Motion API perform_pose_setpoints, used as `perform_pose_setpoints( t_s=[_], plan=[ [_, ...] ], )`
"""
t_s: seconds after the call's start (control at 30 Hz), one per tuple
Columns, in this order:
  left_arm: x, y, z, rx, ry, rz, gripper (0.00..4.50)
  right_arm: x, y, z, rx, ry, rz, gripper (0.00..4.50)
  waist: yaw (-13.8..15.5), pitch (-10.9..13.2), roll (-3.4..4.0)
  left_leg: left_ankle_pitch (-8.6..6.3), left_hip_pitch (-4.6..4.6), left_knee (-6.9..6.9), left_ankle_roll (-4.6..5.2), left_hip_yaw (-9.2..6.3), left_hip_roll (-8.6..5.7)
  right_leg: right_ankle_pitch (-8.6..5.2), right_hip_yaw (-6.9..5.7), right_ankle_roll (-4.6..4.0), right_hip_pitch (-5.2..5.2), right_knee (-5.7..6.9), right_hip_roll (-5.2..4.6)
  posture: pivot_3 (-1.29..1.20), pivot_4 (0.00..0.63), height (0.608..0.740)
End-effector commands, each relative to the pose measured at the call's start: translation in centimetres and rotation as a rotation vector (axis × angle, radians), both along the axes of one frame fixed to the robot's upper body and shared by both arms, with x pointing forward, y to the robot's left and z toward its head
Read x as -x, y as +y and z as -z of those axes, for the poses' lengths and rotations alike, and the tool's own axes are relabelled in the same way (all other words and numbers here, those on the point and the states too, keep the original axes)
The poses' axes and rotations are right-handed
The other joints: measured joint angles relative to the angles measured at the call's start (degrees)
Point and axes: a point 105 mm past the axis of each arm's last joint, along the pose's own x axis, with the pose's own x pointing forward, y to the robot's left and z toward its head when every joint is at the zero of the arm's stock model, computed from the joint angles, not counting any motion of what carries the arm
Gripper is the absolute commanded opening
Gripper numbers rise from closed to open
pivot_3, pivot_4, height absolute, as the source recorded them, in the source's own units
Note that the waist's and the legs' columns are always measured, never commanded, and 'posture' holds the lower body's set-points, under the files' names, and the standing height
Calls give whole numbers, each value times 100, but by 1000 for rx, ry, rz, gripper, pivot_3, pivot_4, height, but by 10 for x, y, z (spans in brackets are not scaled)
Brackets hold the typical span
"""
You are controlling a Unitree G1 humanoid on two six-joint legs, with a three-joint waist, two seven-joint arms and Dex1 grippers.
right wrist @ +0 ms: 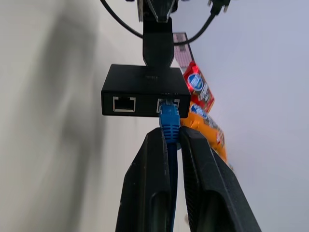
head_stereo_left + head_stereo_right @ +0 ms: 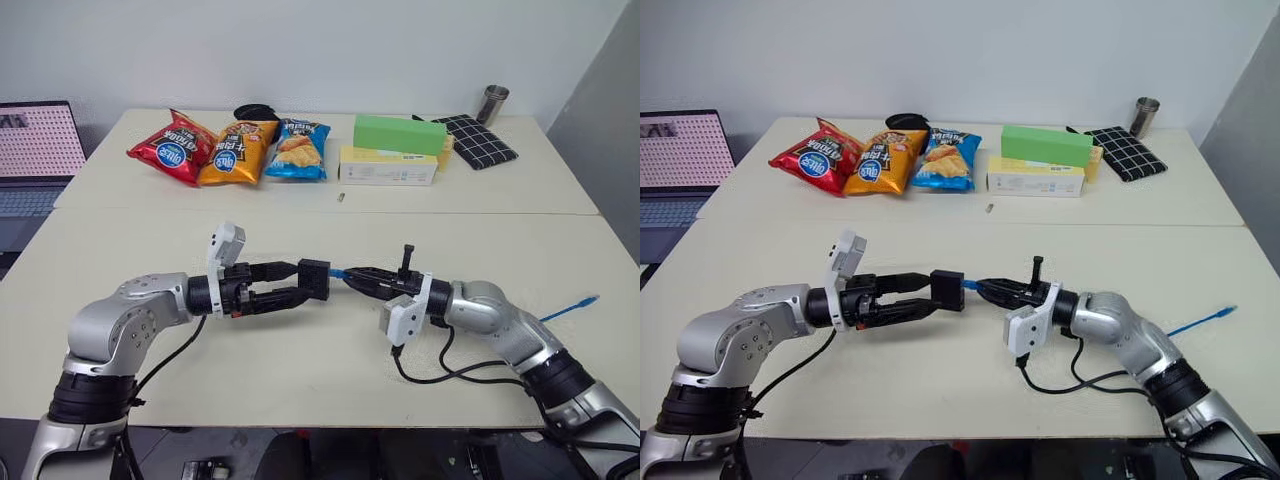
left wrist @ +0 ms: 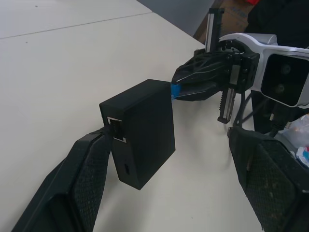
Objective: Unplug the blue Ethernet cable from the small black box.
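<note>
In the lower middle of the frame, above the near table (image 2: 300,370), the two arms meet tip to tip. The left gripper (image 2: 300,283) reaches in from the left with its jaws spread wide, not gripping the small black box (image 2: 314,278); the plug held by the right gripper keeps the box up and its port side facing the other arm. In the left wrist view one finger touches the box's end, while the other finger stands well clear of it.

The right gripper (image 1: 173,140) comes in from the right, clenched on the blue Ethernet cable (image 1: 169,123) just behind its plug, which sits seated in one of the box's two ports. Gripping this close lets a straight pull act on the plug rather than bend the cord.

The cable's free end (image 2: 585,302) lies at the right edge of the table.

Farther back, in the upper middle, snack bags (image 2: 235,150) and boxes (image 2: 395,150) line the far table, well apart from the work.
</note>
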Motion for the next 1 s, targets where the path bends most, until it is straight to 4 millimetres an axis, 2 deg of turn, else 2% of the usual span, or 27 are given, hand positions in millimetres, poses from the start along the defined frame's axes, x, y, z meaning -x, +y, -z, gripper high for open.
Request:
perform_pose_setpoints(
  t_s=[0.03,0.33,0.47,0.63,0.77,0.87,1.0],
  plan=[
    [8,-11,-13,47,-28,83,4012,8,8,-22,-55,-88,-85,90,-1,0,0,0,0,0,0,0,0,0,0,0,0,1,0,0,150,740],
    [9,-10,-15,53,-33,91,2339,13,4,-28,-80,-133,-117,89,-1,0,0,0,0,0,0,1,1,0,0,0,-2,2,0,0,150,740],
    [13,6,-10,-31,-34,75,1478,6,-14,-20,-13,-123,-63,79,-3,0,1,0,0,0,0,1,2,0,1,0,-2,2,0,0,150,740],
    [21,22,0,-127,-19,83,1474,-4,-40,-18,36,-117,7,77,3,0,1,0,0,0,0,1,1,0,0,0,-2,2,-1,0,150,740],
    [18,19,-5,-66,-8,80,2073,-5,-47,-19,33,-114,20,77,8,0,1,0,2,-1,0,2,1,0,1,0,-2,2,-1,0,150,740],
    [24,9,-2,-73,-18,124,2585,-1,-43,-23,1,-119,1,76,16,0,1,0,0,0,0,4,1,0,2,0,-2,1,-1,0,150,740],
    [21,5,5,-73,-24,116,3150,7,-36,-27,-27,-123,-47,74,26,0,1,0,0,0,0,4,1,0,3,0,-2,3,-1,0,150,740]
  ],
)
